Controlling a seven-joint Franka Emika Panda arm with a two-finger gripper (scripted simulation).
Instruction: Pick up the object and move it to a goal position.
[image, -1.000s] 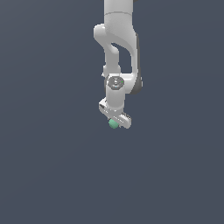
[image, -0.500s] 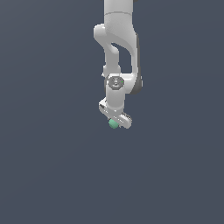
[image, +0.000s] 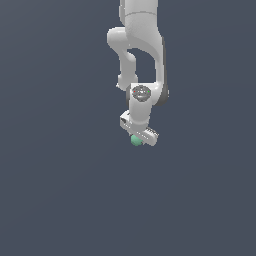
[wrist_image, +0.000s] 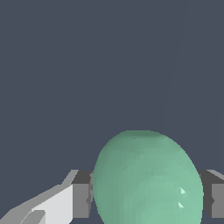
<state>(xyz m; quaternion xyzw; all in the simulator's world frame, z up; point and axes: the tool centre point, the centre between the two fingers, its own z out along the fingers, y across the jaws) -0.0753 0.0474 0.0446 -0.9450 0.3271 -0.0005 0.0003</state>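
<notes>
A small green rounded object (image: 135, 141) shows just under the white arm's hand in the exterior view. In the wrist view the green object (wrist_image: 146, 177) fills the space between the two fingers (wrist_image: 81, 199), which press on both its sides. My gripper (image: 136, 140) is shut on the green object. The fingers themselves are hidden under the hand in the exterior view. No goal marker shows in either view.
A plain dark grey surface (image: 60, 190) fills both views. The white arm (image: 140, 45) comes down from the upper edge of the exterior view.
</notes>
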